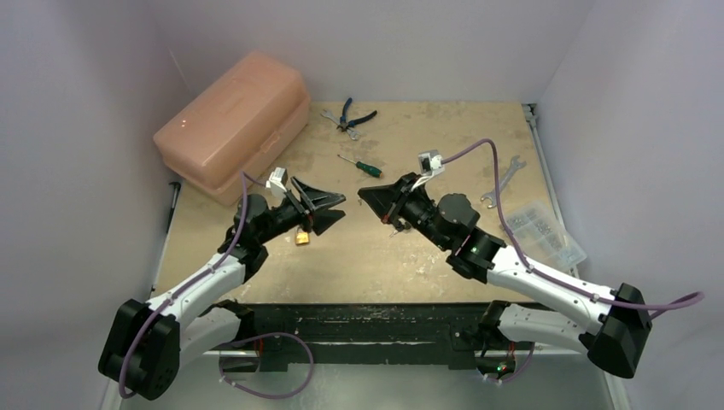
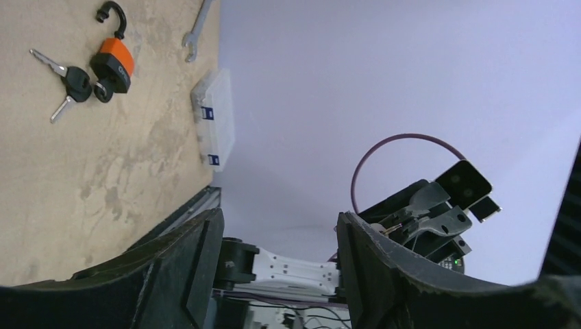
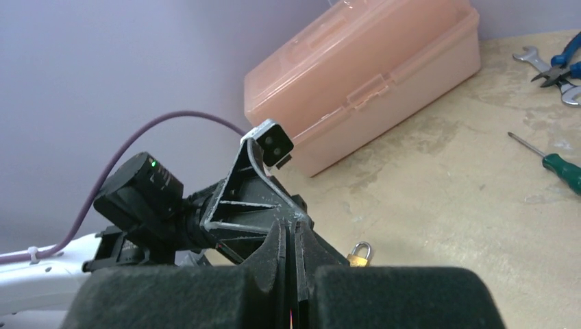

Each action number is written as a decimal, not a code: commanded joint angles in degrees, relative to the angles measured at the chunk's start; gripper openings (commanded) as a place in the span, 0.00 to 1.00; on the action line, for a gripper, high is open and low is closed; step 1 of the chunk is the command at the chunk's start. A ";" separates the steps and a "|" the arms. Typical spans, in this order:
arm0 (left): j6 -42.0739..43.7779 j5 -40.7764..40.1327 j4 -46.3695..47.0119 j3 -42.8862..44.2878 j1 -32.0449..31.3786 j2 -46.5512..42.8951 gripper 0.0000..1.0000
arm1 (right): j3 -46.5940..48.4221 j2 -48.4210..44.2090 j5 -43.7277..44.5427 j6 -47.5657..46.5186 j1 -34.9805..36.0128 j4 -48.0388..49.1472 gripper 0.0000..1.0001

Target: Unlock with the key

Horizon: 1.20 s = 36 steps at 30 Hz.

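While both arms are held above the table (image 1: 410, 265), their tips are pointed at each other near its middle, close but apart. The left gripper (image 1: 329, 209) is spread wide, and nothing is seen between its fingers (image 2: 185, 274) in the left wrist view. The right gripper (image 1: 365, 193) is pressed closed, its fingertips meeting along a thin seam in the right wrist view, and a small object, likely a key, seems to be held there.

An orange padlock (image 2: 113, 63) is seen lying flat on the table in the left wrist view. Its black shackle appears to be lifted with one end free. A bunch of keys (image 2: 68, 79) is attached at its lower end, though whether one key is seated in the lock cannot be told. A wrench (image 2: 195, 27) and a clear parts box (image 2: 214, 116) are seen further off beyond it. In the overhead view this padlock cannot be made out.

A small brass padlock (image 1: 302, 238) is found on the table just below the left gripper. A pink plastic box (image 1: 235, 120) is placed at the far left, with pliers (image 1: 354, 115) and a green-handled screwdriver (image 1: 359, 165) lying to its right.
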 commanded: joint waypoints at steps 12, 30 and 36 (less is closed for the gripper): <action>-28.88 -3.06 31.41 -9.00 0.00 5.56 0.61 | 6.74 8.52 3.70 1.32 -0.23 5.94 0.00; -34.64 -4.65 39.26 -11.30 0.00 8.23 0.53 | 7.19 14.03 -0.78 2.58 -0.18 11.85 0.00; -34.87 -4.58 39.16 -11.23 0.00 8.25 0.53 | 6.81 15.08 -1.88 3.04 0.04 13.53 0.00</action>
